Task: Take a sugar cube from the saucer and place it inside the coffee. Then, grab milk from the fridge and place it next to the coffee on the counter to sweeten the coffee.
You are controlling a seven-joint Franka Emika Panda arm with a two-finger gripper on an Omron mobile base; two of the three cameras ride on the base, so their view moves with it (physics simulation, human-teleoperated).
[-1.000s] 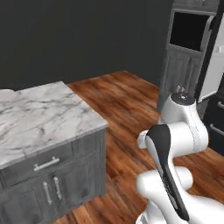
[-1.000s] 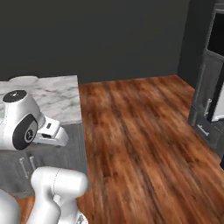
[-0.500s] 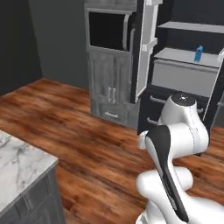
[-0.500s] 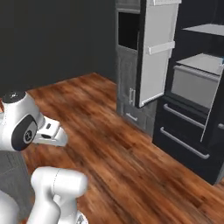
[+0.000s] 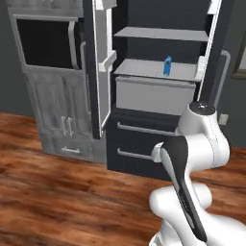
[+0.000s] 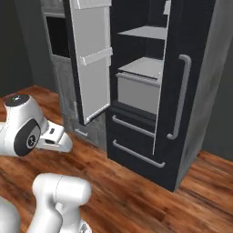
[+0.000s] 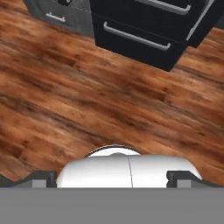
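Milk [image 5: 167, 66] stands on a shelf of the open fridge [image 5: 158, 91], at one o'clock from the arm. Gripper [image 7: 112, 177] jaws apart, empty. Fetching and counter placement remain.

Two base cameras behind the arm face the open fridge [image 5: 158, 91] from left and right, sharing its shelves, drawers [image 6: 136, 141] and the wood floor [image 5: 57, 202] (the right one stands closer and more oblique). The hand camera looks steeply down at the floor before the drawers.
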